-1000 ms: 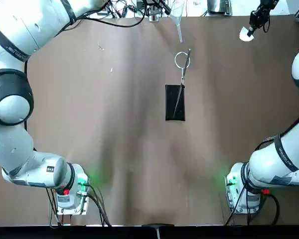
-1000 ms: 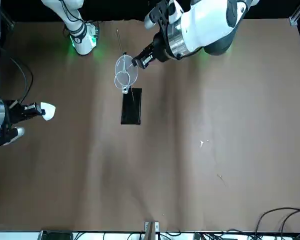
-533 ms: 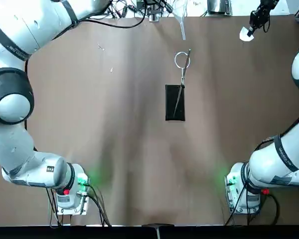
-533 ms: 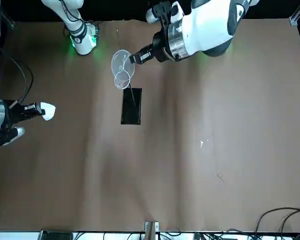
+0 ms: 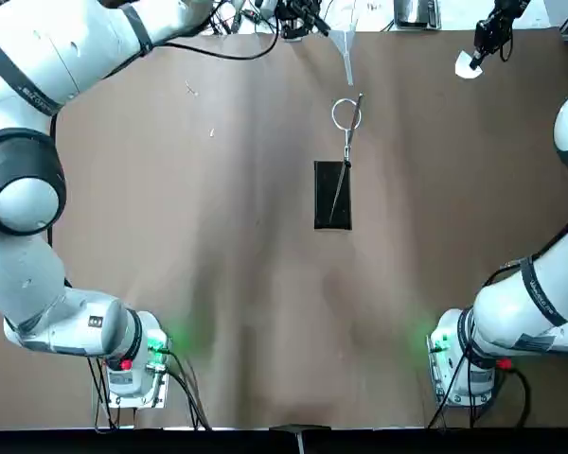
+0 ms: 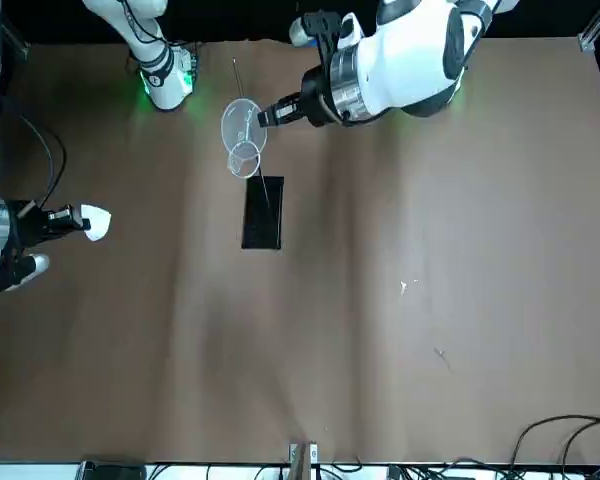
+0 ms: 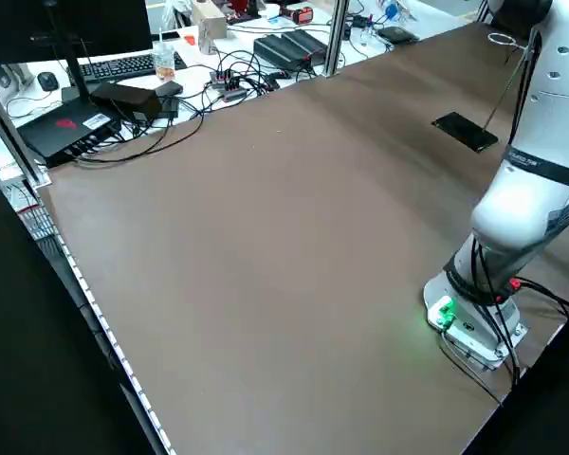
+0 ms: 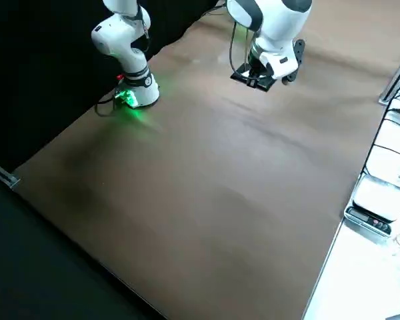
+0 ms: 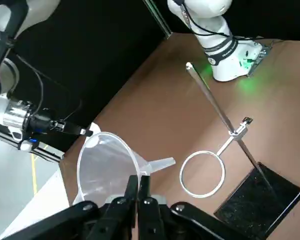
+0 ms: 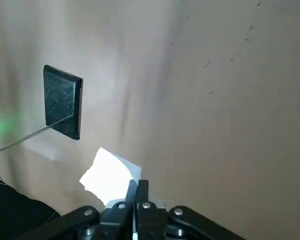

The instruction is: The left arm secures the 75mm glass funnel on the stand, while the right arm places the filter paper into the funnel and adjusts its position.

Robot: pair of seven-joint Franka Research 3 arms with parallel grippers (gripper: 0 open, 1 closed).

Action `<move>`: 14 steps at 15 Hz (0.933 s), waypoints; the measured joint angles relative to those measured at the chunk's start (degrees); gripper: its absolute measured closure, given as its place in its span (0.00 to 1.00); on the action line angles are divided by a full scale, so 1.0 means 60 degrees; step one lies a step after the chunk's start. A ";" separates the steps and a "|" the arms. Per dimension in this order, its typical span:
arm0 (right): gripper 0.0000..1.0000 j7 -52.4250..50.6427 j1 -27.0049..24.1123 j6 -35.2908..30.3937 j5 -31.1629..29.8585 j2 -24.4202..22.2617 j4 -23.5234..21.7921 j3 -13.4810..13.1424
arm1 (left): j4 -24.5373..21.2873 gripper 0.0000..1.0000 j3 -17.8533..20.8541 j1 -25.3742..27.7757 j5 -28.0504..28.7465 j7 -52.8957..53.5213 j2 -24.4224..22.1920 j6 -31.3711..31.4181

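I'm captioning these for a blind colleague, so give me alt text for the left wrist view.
The left gripper pinches the rim of the clear glass funnel, carried upright beside the stand's wire ring, not yet seated in it. Beyond, the right gripper waits above the brown table.

Robot body: 2 white jointed arms. The left arm (image 5: 38,57) has rounded glossy white links, a wide grey-black joint ring and thin black bands with small dark lettering; its black-collared base (image 5: 133,364) carries a green light and a red button, with black cables trailing off. The right arm (image 5: 540,303) shows matching white links, black band markings and a green-lit, cabled base (image 5: 454,364). Each wrist ends in black hardware.
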 joint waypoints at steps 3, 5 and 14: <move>0.99 0.0000 0.0000 0.0000 0.0000 0.0000 0.0000 0.0000 | -0.0138 0.97 -0.0005 -0.0127 0.0201 0.0152 0.0064 0.0010; 0.99 0.0000 0.0000 0.0000 0.0000 0.0000 0.0000 0.0000 | -0.0196 0.97 -0.0009 -0.0183 0.0407 0.0245 0.0127 0.0016; 0.99 0.0474 0.0130 -0.0585 0.0120 -0.0210 0.0012 0.0149 | -0.0450 0.97 -0.0035 -0.0476 0.1201 0.0346 0.0217 0.0389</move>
